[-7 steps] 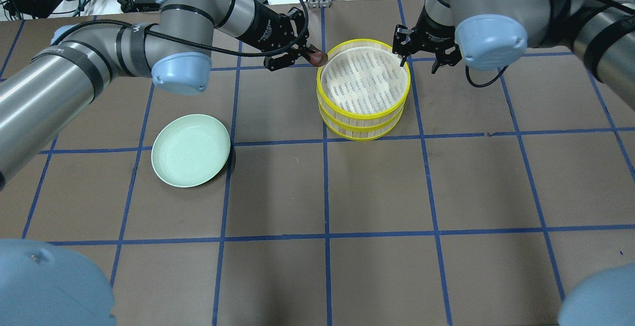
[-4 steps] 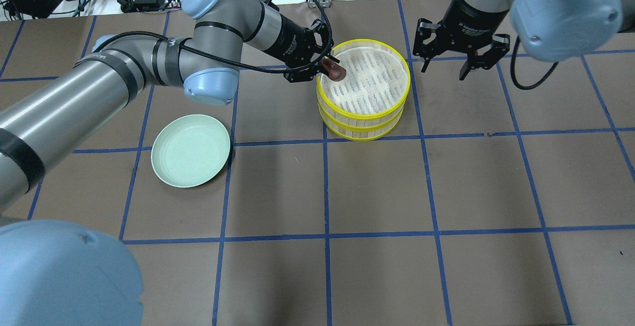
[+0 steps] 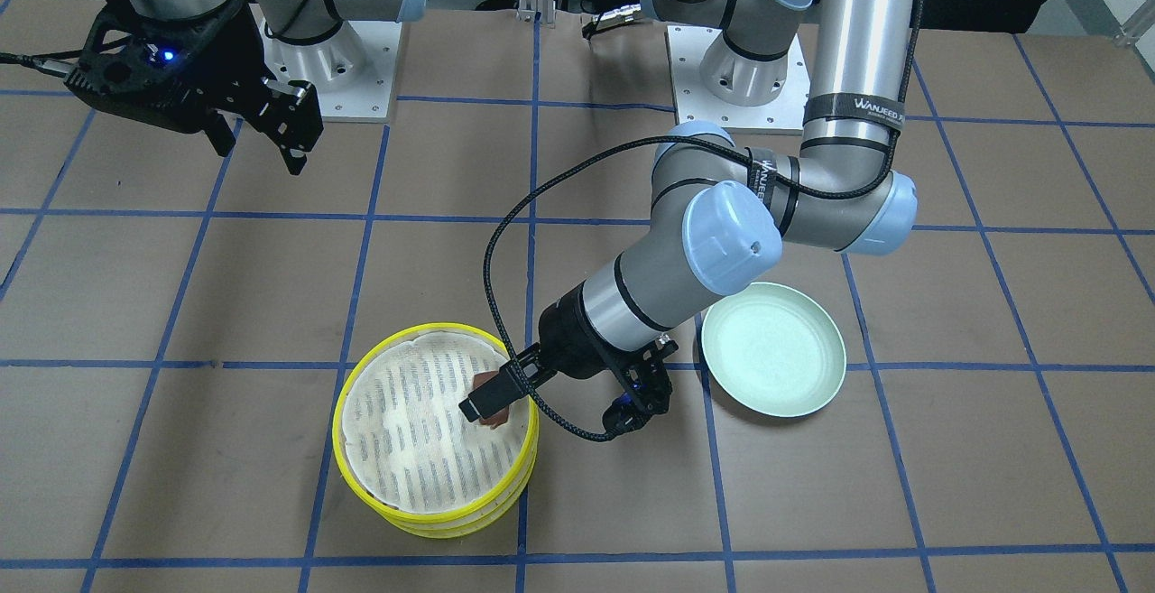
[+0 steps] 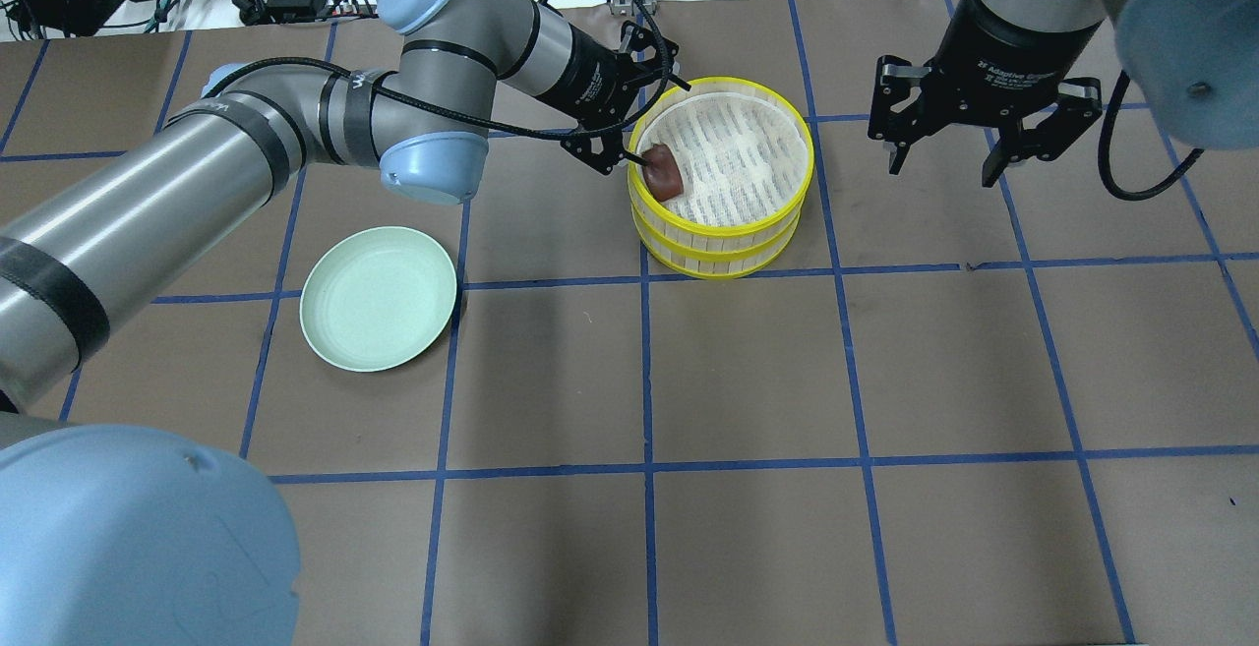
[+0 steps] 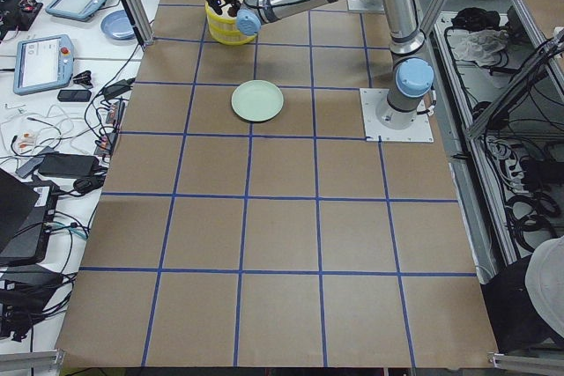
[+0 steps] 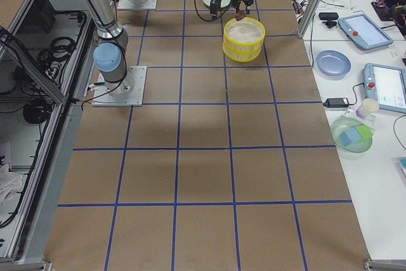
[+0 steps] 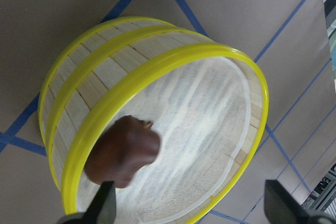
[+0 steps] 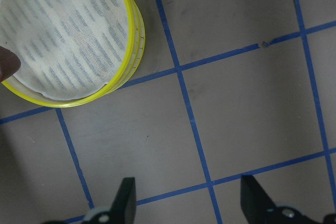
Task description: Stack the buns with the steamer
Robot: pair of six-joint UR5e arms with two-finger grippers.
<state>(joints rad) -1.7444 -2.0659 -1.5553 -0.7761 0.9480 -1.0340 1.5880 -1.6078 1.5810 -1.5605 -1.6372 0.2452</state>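
- Brown-papered desk [image 4: 748, 371]: the reddish-brown bun [image 4: 666, 174] is falling onto the top steamer tier [image 4: 733, 229], just inside its rim.
- Left gripper [image 7: 190, 205] hangs spread open over it; right gripper [image 8: 189, 203] is open and empty.
- I'd lift the left straight up, clear of the rim.

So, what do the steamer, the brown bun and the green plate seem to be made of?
The steamer: walls look like pale matte wood slats, seams visible; rims bright yellow, maybe plastic or paint; liner seems white woven mesh. The brown bun: smooth, faintly shiny, possibly a rubber or plastic model. The green plate: even pastel colour, satin sheen, probably plastic.
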